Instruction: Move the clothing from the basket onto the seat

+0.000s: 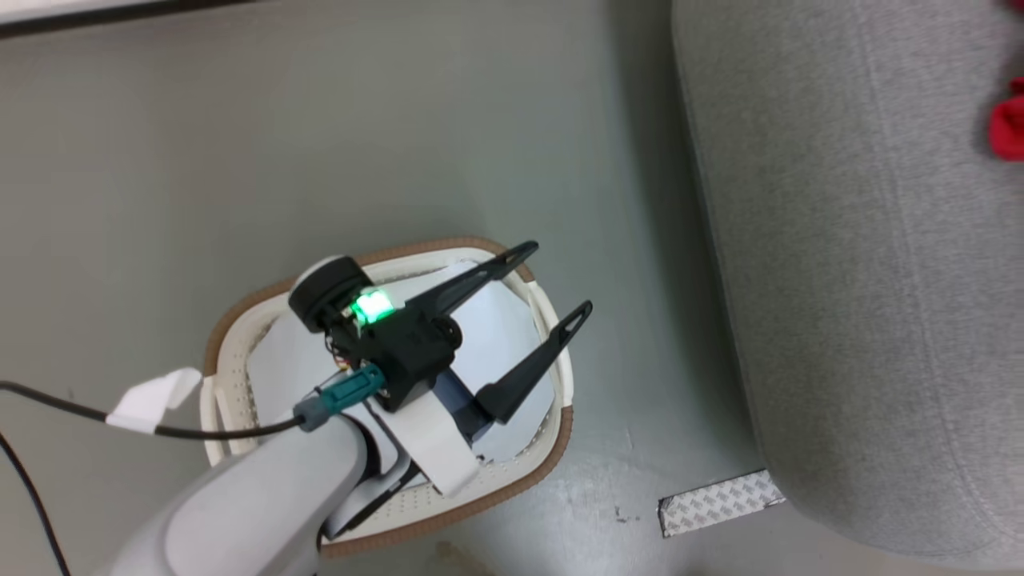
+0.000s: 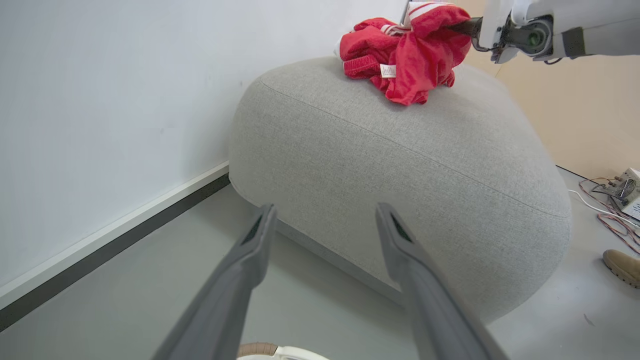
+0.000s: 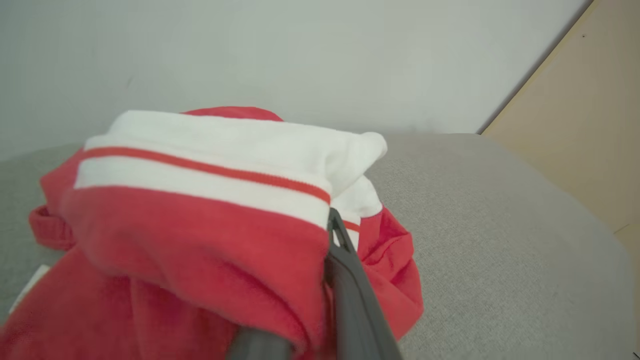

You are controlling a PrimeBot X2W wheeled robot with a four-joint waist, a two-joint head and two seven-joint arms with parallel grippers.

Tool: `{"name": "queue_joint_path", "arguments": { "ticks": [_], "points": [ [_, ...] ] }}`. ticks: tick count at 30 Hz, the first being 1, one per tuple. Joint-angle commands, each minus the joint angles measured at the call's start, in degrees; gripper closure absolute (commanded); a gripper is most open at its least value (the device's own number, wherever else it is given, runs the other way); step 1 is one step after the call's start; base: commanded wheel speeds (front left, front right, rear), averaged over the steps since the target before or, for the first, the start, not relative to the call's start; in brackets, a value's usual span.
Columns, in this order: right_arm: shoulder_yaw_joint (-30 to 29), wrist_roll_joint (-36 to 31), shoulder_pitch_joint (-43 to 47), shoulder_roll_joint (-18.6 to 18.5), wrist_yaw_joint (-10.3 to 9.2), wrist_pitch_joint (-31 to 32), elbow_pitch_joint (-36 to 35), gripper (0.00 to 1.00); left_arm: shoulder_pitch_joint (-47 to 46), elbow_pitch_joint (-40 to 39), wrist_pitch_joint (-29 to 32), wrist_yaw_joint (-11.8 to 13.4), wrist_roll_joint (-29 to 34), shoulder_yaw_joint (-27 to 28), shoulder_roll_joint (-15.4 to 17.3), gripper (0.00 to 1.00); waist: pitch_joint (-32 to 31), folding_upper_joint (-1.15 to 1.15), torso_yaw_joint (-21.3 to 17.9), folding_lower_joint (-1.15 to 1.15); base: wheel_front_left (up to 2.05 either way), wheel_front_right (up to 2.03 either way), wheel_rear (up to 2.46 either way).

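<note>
Left arm [image 1: 256,496] above basket [image 1: 564,432], jaws spread.

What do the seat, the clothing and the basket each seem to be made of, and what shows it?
Seat: woven grey fabric upholstery, matte, by its visible weave and stitched seam.
Clothing: soft red knit, probably synthetic jersey, by its limp folds and white striped trim.
Basket: likely moulded plastic, smooth cream, by its regular holes.
</note>
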Motion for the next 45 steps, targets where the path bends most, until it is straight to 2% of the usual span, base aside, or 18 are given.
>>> {"name": "queue_joint_path", "arguments": {
  "ticks": [1,2,8,15,20,24,25,29,38,45],
  "points": [
    [-0.07,-0.93,1.38,0.94,-0.17,-0.45,0.57,0.46,1.00,-0.12,-0.01,0.22,-0.52,-0.04,0.43,0.00,-1.26,0.00,-0.72,-0.01,0.00,0.00,0.00],
    [-0.17,-1.44,1.69,1.17,-0.17,-0.52,0.76,0.00,1.24,0.02,-0.05,0.40,-0.80,-0.06,0.44,0.00,-1.86,0.00,-0.97,-0.01,0.00,0.00,0.00],
    [2.75,-3.38,4.80,3.34,-0.17,-0.86,-1.06,0.00,3.36,1.57,-1.89,2.11,-2.37,1.27,0.23,0.00,-6.84,0.00,-2.41,-0.01,0.00,0.00,0.00],
    [10.50,-3.33,15.01,5.08,-0.17,-0.80,-14.42,0.00,9.10,5.52,-4.96,6.47,-5.29,5.02,-0.38,0.00,-15.44,0.00,-3.22,-0.01,0.00,0.00,0.00],
    [12.51,-1.05,25.18,6.49,-0.17,-0.81,-25.89,0.00,14.13,9.16,-5.92,9.43,-7.25,8.49,-1.96,0.00,-22.31,0.00,-1.39,-0.01,0.00,0.00,0.00],
    [14.24,0.23,34.67,8.34,-0.17,-0.82,-33.72,0.00,19.32,9.92,-6.12,11.71,-8.68,14.33,-3.97,0.00,-27.06,0.00,0.78,-0.01,0.00,0.00,0.00],
    [14.47,0.54,37.18,8.92,-0.17,-0.81,-35.19,0.00,21.10,10.03,-6.08,11.05,-8.32,15.05,-4.30,0.00,-28.44,0.00,1.50,-0.01,0.00,0.00,0.00],
    [15.65,0.90,45.80,12.10,-0.17,-0.82,-40.47,0.00,26.98,10.75,-6.10,12.61,-5.37,21.08,-5.45,0.00,-32.28,0.00,3.89,-0.01,0.00,0.00,0.00],
    [18.02,0.08,57.65,20.34,-0.17,-0.82,-47.64,0.00,37.08,14.66,-6.09,10.83,-0.77,31.31,-9.87,0.00,-36.66,0.00,8.40,-0.01,0.00,0.00,0.00],
    [18.57,0.38,60.30,23.22,-0.17,-0.82,-46.93,0.00,40.56,17.59,-6.09,6.98,3.06,36.48,-13.35,0.00,-38.24,0.00,9.90,-0.01,0.00,0.00,0.00]
  ]
}}
